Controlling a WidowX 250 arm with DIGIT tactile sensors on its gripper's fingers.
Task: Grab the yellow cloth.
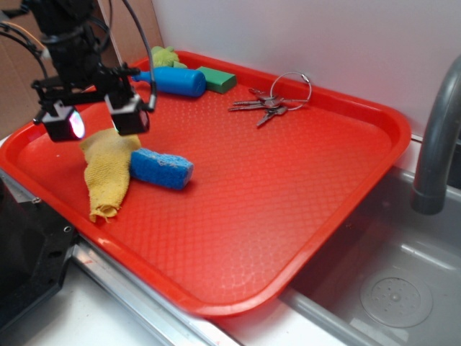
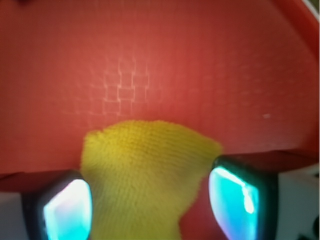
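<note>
Over the red tray's [image 1: 310, 216] left side, the gripper [image 1: 95, 120] hangs spread above the yellow cloth [image 1: 106, 173].
Exterior view: the cloth lies crumpled near the tray's left rim, touching the blue sponge [image 1: 161, 169] on its right; keys [image 1: 270, 103] lie at the back, just right of the middle. Wrist view: the fingers [image 2: 67, 210] stand parted, released, with the cloth [image 2: 145, 180] between them on the tray [image 2: 165, 65].

Nubby knit fabric, matt and soft, on the yellow cloth [image 1: 104, 173]. Glossy plastic with a fine embossed grid on the red tray [image 1: 288, 209]. Porous, rough foam on the blue sponge [image 1: 161, 169]. Shiny bare metal on the keys [image 1: 268, 105]. Dull grey finish on the sink [image 1: 389, 288].
</note>
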